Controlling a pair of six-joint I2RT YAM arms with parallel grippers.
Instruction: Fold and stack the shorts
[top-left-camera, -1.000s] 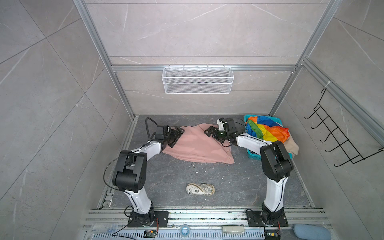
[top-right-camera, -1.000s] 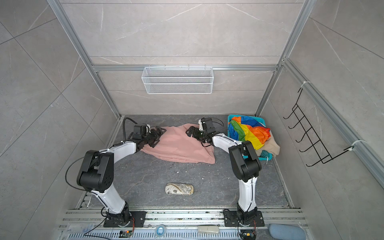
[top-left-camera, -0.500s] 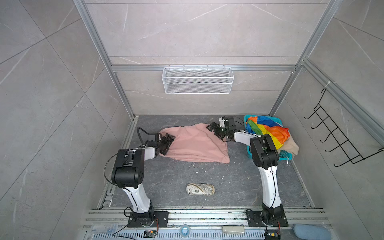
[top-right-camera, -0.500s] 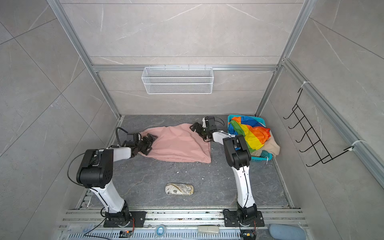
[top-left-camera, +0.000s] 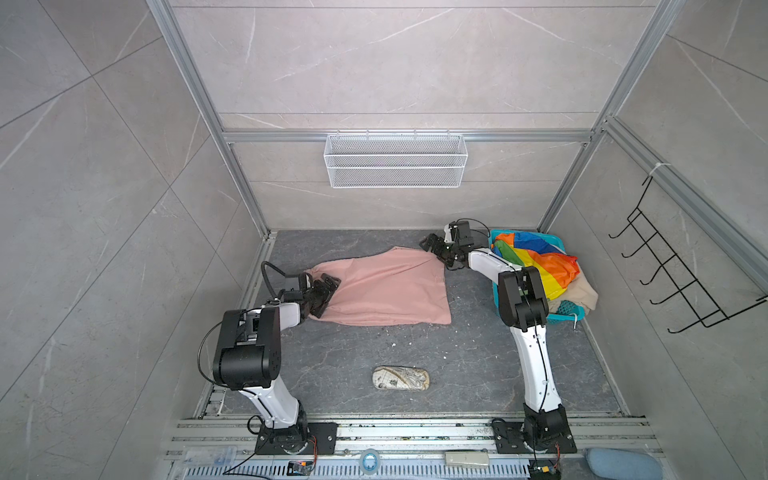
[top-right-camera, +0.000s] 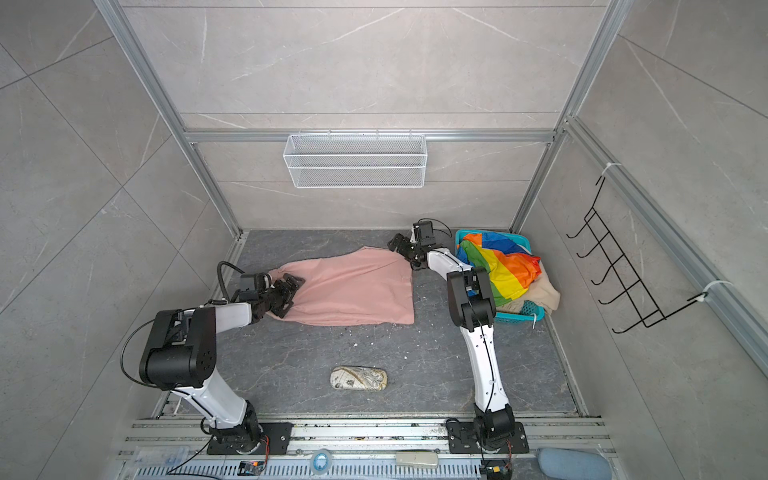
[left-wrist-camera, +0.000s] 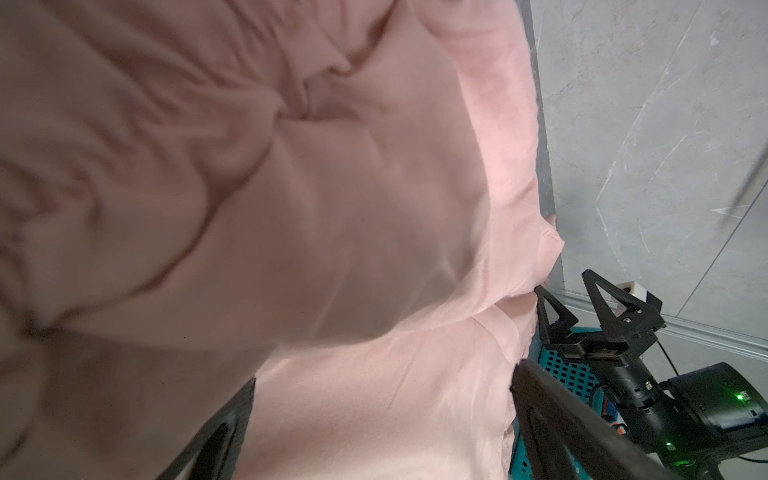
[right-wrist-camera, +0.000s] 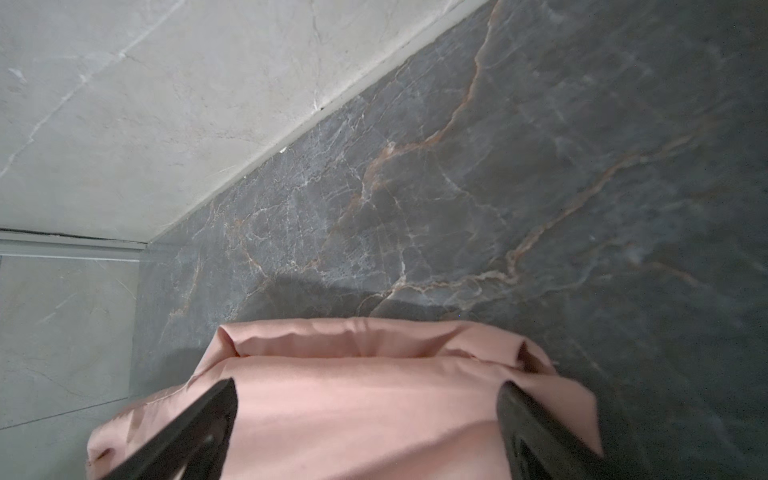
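Dusty pink shorts (top-left-camera: 386, 291) (top-right-camera: 353, 291) lie spread flat on the dark floor in both top views. My left gripper (top-left-camera: 326, 291) (top-right-camera: 291, 293) sits low at their left end, open, with cloth lying between the wide fingers (left-wrist-camera: 382, 424). At the far right corner my right gripper (top-left-camera: 436, 249) (top-right-camera: 401, 249) is open too, pink cloth between its fingers (right-wrist-camera: 365, 415). Rainbow-striped shorts (top-left-camera: 536, 262) (top-right-camera: 503, 266) are heaped over beige shorts (top-left-camera: 582, 293) (top-right-camera: 544, 295).
A teal basket (top-left-camera: 565, 309) (top-right-camera: 519, 316) at the back right holds the rainbow and beige shorts. A patterned pouch (top-left-camera: 401, 378) (top-right-camera: 358, 378) lies on the floor near the front. A white wire basket (top-left-camera: 395, 160) hangs on the back wall, black hooks (top-left-camera: 681, 274) on the right wall.
The left gripper has moved left and toward the front, the right gripper slightly toward the back wall. The pink shorts now lie stretched out wider and flatter between them.
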